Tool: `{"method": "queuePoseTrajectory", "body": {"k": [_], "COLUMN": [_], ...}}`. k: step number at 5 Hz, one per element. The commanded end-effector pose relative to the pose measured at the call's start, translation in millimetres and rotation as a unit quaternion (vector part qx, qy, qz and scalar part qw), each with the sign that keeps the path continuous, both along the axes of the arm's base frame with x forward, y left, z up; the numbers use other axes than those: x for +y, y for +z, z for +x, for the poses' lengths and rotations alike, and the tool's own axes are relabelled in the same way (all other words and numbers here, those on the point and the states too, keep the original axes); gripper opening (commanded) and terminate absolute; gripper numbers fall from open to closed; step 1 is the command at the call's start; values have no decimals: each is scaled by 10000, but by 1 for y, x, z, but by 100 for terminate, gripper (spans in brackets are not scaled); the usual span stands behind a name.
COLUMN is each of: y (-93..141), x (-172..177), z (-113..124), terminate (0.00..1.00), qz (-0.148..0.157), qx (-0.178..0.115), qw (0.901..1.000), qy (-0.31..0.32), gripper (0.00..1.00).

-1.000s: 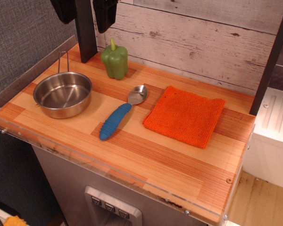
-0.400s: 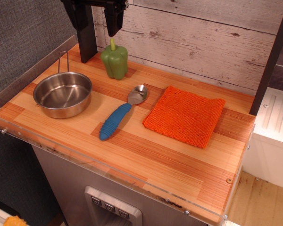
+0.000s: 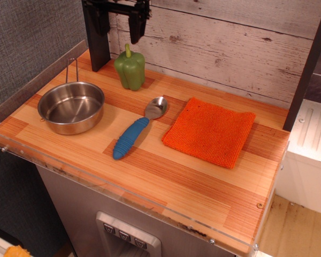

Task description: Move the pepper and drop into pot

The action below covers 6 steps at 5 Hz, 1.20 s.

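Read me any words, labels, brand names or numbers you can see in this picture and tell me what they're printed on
There is no readable text anywhere in this view.
The pepper, the pot, the blue-handled spoon and the orange cloth carry no print.
The buttons on the grey panel below the counter edge may bear marks, but they are too small and blurred to read.

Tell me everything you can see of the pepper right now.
The pepper is a glossy green toy bell pepper with lobed sides and a short lighter-green stem pointing up. It stands upright on the wooden counter near the back wall, behind and right of the pot, apart from it. Nothing grips it; the gripper hangs open just above, not touching.
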<state>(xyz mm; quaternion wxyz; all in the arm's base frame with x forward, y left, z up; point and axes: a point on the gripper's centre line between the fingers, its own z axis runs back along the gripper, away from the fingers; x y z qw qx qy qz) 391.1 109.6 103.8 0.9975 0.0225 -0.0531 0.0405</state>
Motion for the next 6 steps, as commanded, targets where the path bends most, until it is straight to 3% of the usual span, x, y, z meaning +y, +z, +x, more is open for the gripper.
{"method": "queuePoseTrajectory", "body": {"k": [1, 3, 4, 5, 6], "y": [-2, -16, -19, -19, -5], "x": [5, 6, 7, 7, 8], "z": [19, 21, 22, 21, 23], "terminate": [0, 0, 0, 0, 0], "qz": [178, 211, 175, 136, -23], "qx": [-105, 38, 65, 96, -36], "qw": [9998, 9998, 9998, 9998, 10000], "qy": [-27, -52, -65, -89, -72], "gripper": [100, 100, 0, 0, 0]}}
